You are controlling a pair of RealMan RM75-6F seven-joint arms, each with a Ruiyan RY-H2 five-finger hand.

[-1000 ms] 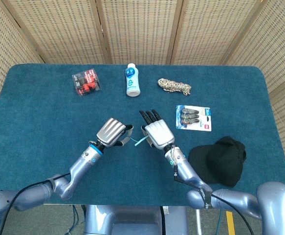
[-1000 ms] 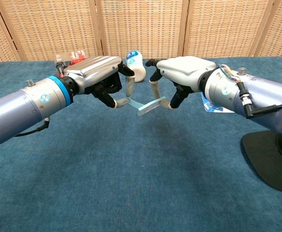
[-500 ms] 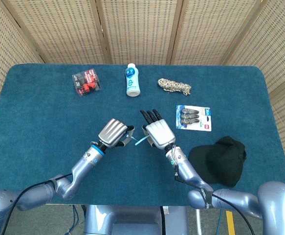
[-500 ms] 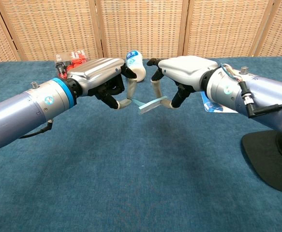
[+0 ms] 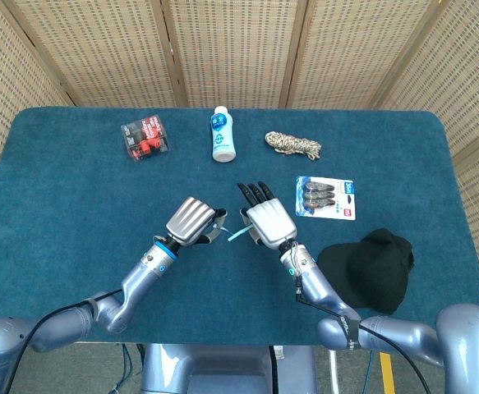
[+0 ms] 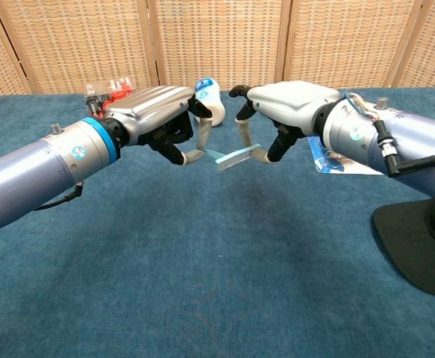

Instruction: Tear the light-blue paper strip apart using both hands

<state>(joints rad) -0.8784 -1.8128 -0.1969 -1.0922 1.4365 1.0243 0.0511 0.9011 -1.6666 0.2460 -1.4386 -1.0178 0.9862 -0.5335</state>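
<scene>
Nearest, at the front right of the blue-carpeted bench [image 5: 75, 180]: a soft black fabric cap [image 5: 369, 267], lying flat.

Just beyond, mid-bench and raised off the cloth: the left robot hand [image 6: 161, 127] and the right robot hand [image 6: 277, 112], knuckle to knuckle, nearly touching. Between them, the thin light-blue paper strip [image 6: 228, 157], held in the air, kinked in a shallow V. Left robot hand curled in, thumb and a fingertip pinching one end of the strip; right robot hand likewise pinching the other end between thumb and a finger, remaining fingers stretched forward in the head view. No visible split in the strip yet, though hard to tell at this size.

Likely handling: featherweight, stiff enough to hold its shape, easy to let slip from smooth pads. Best held close on either side of the kink, pinches near each other, then drawn opposite ways so the tear starts at an edge rather than merely stretching the paper taut.

Farther right: a flat blister card of small dark items [image 5: 326, 198]. At the far edge: a red-and-black packet [image 5: 146, 137], a white plastic bottle with a blue label [image 5: 222, 135] lying down, and a coiled bundle of speckled cord [image 5: 292, 144].
</scene>
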